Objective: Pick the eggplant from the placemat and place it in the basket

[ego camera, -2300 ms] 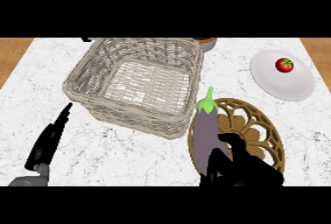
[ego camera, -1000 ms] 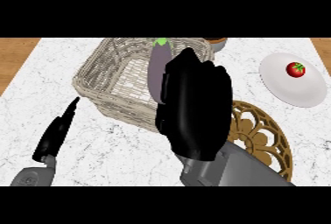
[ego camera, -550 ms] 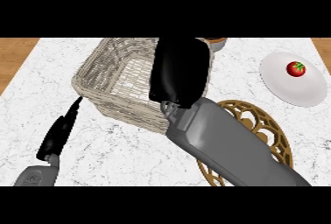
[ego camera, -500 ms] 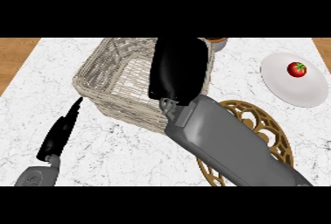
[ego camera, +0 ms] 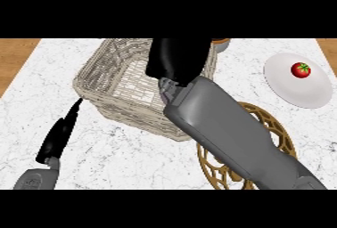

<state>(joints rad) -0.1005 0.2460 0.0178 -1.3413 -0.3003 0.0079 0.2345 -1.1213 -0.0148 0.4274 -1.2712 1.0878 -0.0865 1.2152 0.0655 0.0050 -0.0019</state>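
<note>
the right hand [ego camera: 176,58] shows as a black mass in the upper middle of the frame, hanging over the open top of the basket [ego camera: 105,73]. only the back of the hand is seen, so whether its fingers are curled or spread cannot be told. its grey forearm [ego camera: 230,138] runs from the lower right corner up to the hand, crossing the basket's near right corner.

the eggplant cannot be seen anywhere in the head view; if it is under the right hand, the hand hides it, so nothing of its colour or shape can be told now.

the basket is pale woven wicker, roughly square, with a lighter woven floor, and sits in the upper middle of the frame on the white marbled counter [ego camera: 132,156]. the placemat [ego camera: 271,133] is a round openwork piece in golden brown at the lower right, just beside the basket and largely covered by the forearm.

the left hand [ego camera: 60,134] lies at the lower left, edge-on, its black fingers straight and pressed together, the tips pointing up towards the basket's near left corner, close to it but apart.

a white plate [ego camera: 297,89] with a red tomato [ego camera: 302,69] on it sits at the upper right, well apart from the basket.
</note>
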